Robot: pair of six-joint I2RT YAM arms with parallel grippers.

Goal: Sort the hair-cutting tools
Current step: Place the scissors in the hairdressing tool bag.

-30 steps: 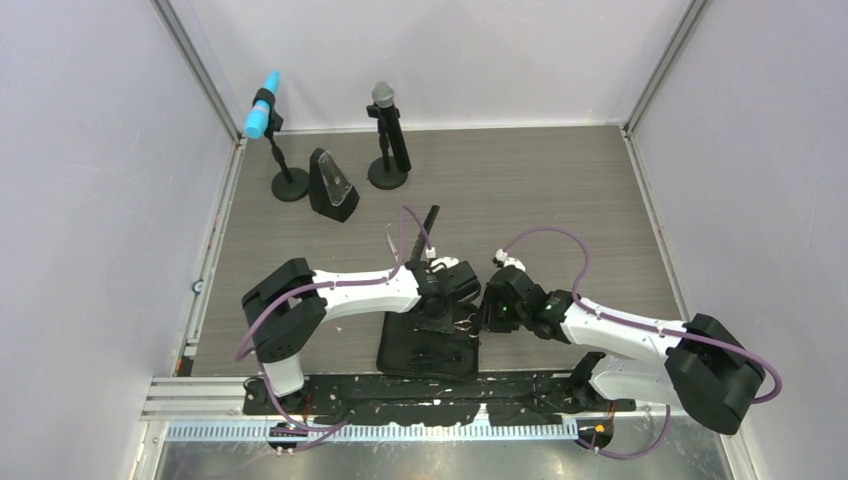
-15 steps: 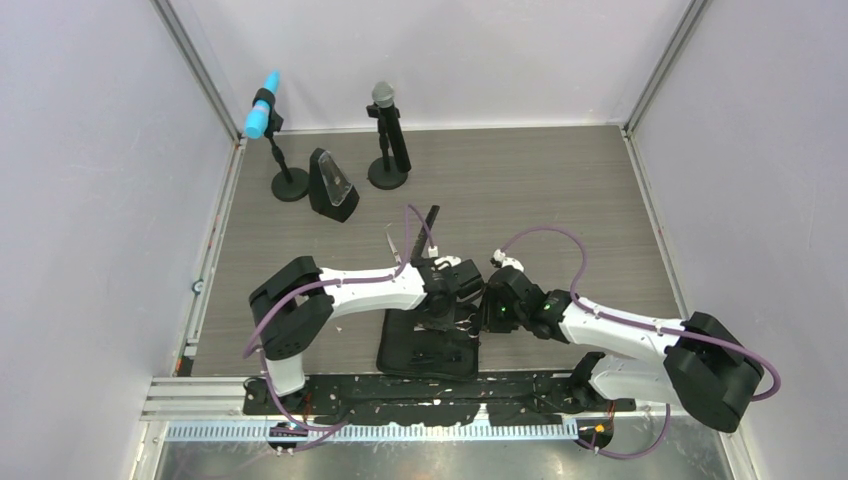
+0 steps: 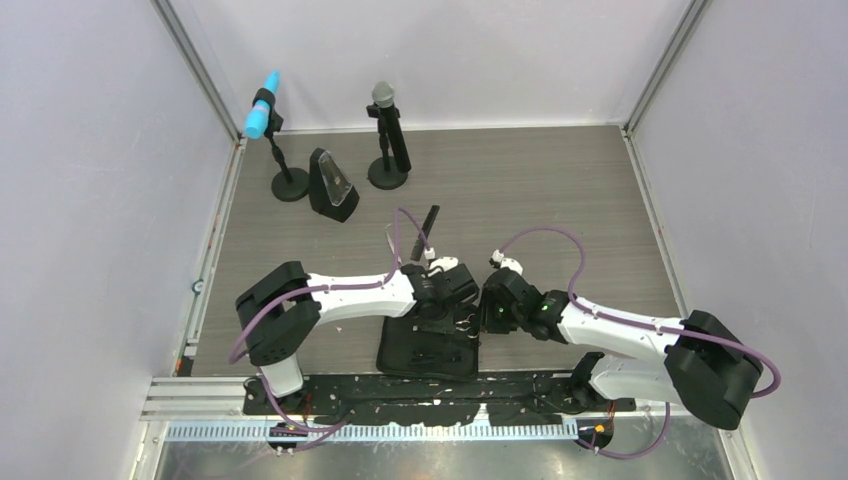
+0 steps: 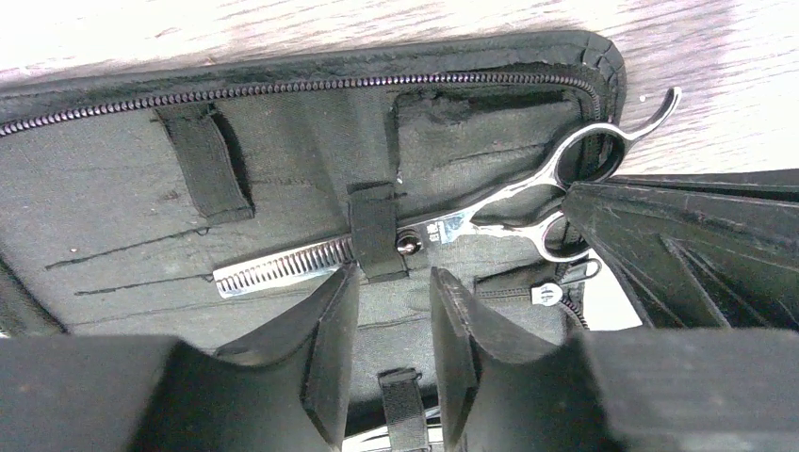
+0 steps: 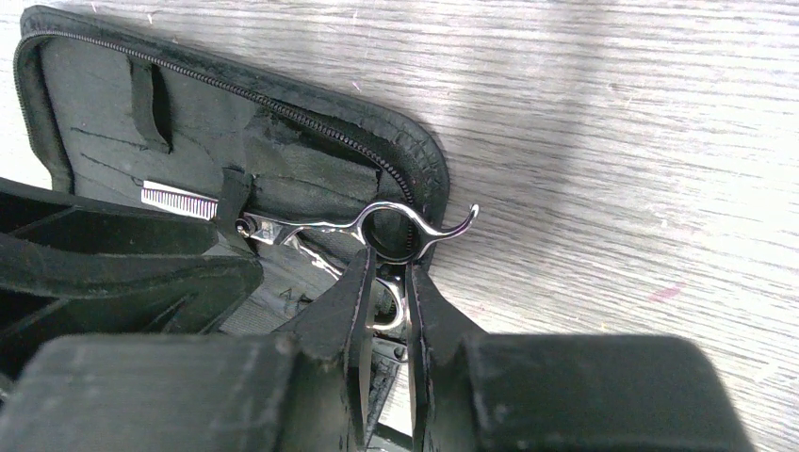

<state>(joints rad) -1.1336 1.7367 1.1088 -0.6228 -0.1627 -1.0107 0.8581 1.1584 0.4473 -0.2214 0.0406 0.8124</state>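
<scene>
The black zippered pouch (image 3: 425,358) lies open at the near edge. Silver thinning scissors (image 4: 443,229) sit in it, blades under an elastic strap (image 4: 375,235); they also show in the right wrist view (image 5: 320,226). My right gripper (image 5: 386,273) is shut on the scissors' lower handle ring, at the pouch's right edge (image 3: 488,312). My left gripper (image 4: 386,282) is open and empty, just above the pouch lining beside the strap (image 3: 445,300). A second silver tool shows partly at the bottom of the left wrist view (image 4: 377,438). The long black comb (image 3: 430,219) lies on the table beyond the pouch.
Two microphones on round bases (image 3: 388,135) (image 3: 272,130) and a black wedge-shaped stand (image 3: 332,187) are at the back left. A thin pale item (image 3: 391,241) lies left of the comb. Grey walls enclose the wooden table (image 3: 560,200).
The left arm has drawn back slightly to the left over the pouch. The right gripper has edged a little left, staying at the scissors' handle.
</scene>
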